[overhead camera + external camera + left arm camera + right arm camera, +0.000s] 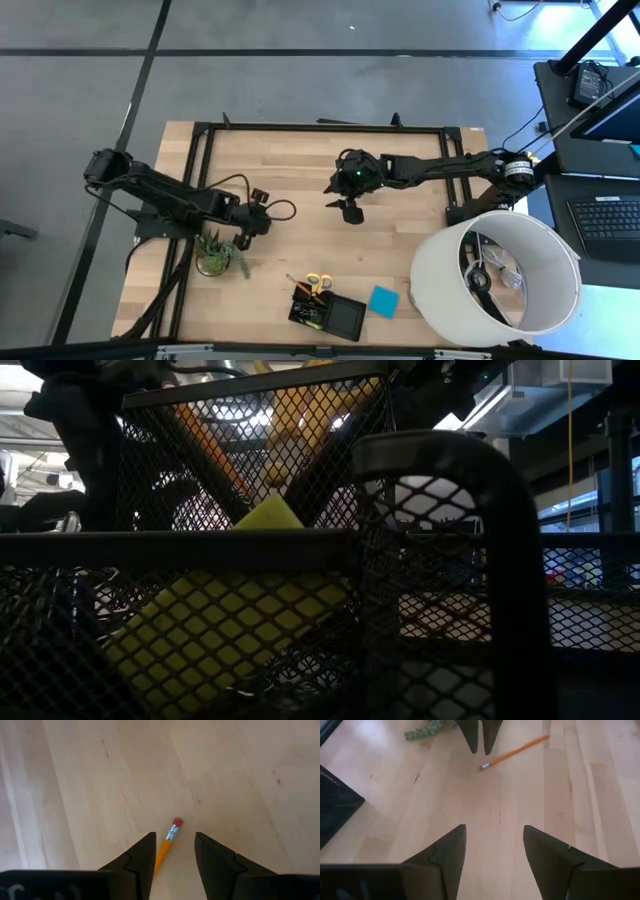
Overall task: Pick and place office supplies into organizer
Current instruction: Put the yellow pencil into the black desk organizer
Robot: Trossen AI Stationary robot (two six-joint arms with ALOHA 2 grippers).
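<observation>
The left gripper (174, 865) is hovering over the pencil (166, 846), which is lying flat on the bare table (240, 780). In the left wrist view the pencil is running up between the two fingers, its eraser end poking out just past the tips and its shaft slanting closer to one finger than the other. The jaws are standing narrowly apart, with nothing pinched between them. So the pencil's long axis is lying roughly along the gripper's reach rather than across the gap, and the grasp will likely turn on whether the fingers close across the shaft or need a wrist turn first.

In the high view the left gripper (262, 205) is sitting left of centre, just above the plant (214, 252); the pencil itself is too small to make out there. The right gripper (351, 211) is waiting near mid-table, jaws half open and empty. The left arm is plainly the nearer one.

The right wrist view is giving what the left cannot: the whole pencil (514, 751), lying diagonally in the upper middle of the frame, with the left gripper's fingertips (481, 739) just beside one end. The organizer (328, 314) is sitting at the bottom centre of the high view, scissors (316, 284) at its upper edge and a blue pad (383, 301) just to its right. The low view is showing mesh and a yellow block (230, 630) inside it.
</observation>
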